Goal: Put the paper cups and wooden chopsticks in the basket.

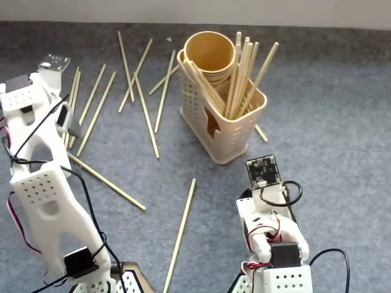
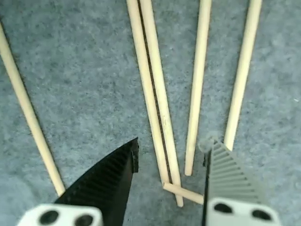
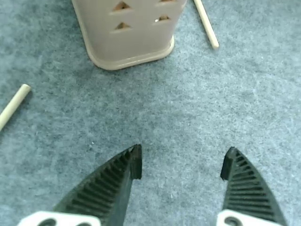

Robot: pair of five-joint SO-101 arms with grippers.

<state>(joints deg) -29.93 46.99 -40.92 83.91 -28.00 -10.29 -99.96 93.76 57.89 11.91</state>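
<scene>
In the high view, the basket (image 1: 226, 131) stands upright at upper centre of the grey table (image 1: 342, 122). Stacked paper cups (image 1: 209, 52) and a bundle of wooden chopsticks (image 1: 241, 76) stand inside it. Loose chopsticks (image 1: 91, 104) lie scattered to its left, and a lone chopstick (image 1: 181, 232) lies at lower centre. The left arm (image 1: 43, 183) stretches up the left edge. The right arm (image 1: 272, 244) sits folded at lower right, just below the basket.

In the left wrist view, the left jaws are spread and hold nothing. A touching pair of sticks (image 2: 155, 94) and a single stick (image 2: 198, 84) run between them, and the end of a long crossing stick (image 2: 183, 193) lies near their base.

In the right wrist view, the right jaws are spread wide over bare table. The basket's base sits at the top, with one stick end (image 3: 207, 23) at upper right and another end (image 3: 14, 106) at the left edge.
</scene>
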